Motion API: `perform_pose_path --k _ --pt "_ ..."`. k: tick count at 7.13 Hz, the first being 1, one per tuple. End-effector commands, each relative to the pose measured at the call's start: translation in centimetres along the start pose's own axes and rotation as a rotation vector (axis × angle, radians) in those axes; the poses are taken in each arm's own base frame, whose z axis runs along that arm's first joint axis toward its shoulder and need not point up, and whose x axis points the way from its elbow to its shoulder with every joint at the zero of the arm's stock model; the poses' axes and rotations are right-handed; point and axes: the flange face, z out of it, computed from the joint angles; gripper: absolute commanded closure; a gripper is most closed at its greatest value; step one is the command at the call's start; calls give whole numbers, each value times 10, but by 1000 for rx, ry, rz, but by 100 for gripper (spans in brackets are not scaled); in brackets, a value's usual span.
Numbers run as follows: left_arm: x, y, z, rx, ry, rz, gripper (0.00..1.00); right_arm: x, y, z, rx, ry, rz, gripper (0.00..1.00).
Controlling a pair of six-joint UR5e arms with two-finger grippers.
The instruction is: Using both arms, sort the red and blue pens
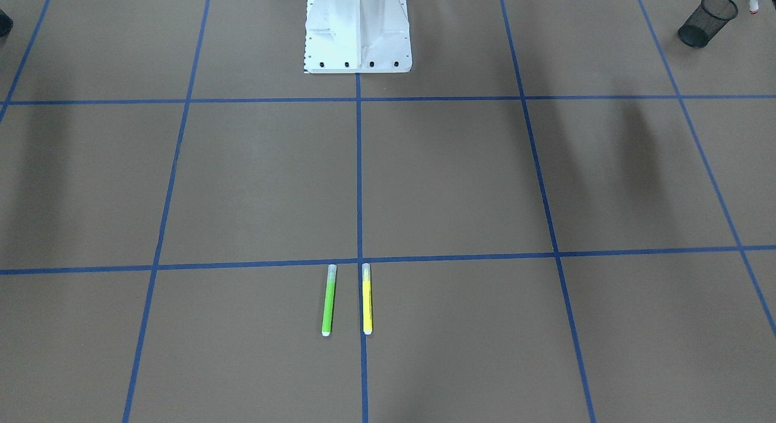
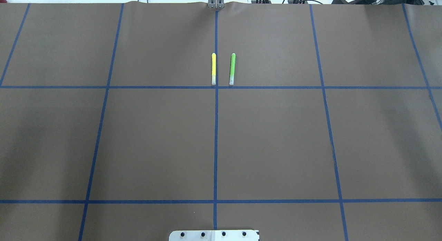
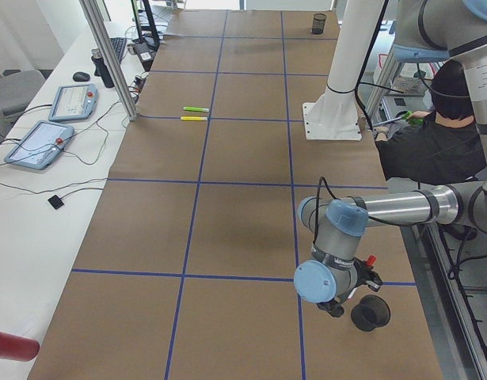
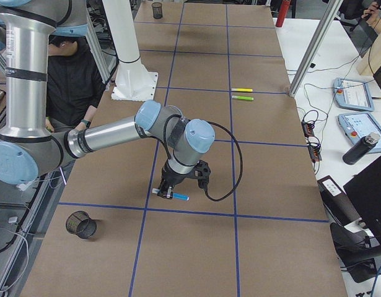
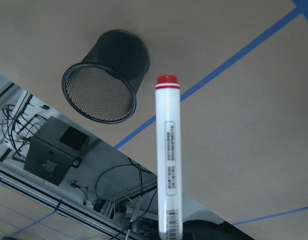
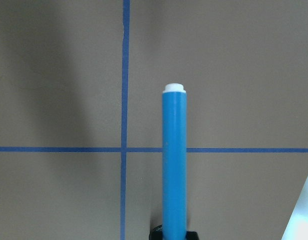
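1. At the table's left end: left gripper (image 3: 363,277) clamps the marker (image 5: 168,160). It is held clear of the table (image 5: 254,120), red cap pointing out, near the mesh cup (image 5: 101,82).
2. Right gripper (image 4: 171,193) is closed on the blue pen (image 6: 174,165). Pen is level, white tip out, over a tape crossing (image 6: 124,149).

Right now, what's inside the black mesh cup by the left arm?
Only bare mesh shows inside the mesh cup; no pen. The red-capped marker is outside it. Part of the inner wall is hidden behind the rim.
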Motion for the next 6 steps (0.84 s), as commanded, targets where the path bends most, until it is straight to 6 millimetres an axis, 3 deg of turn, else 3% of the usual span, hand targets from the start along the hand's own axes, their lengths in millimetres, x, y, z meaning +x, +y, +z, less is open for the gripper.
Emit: perform_pose_path --k 1,6 --pt "-36 -16 26 -69 61 -66 100 -1 0 -1 5 -4 -2 100" --pt "-75 -52 62 -179 105 -159 100 -3 -4 -6 14 0 -8 100"
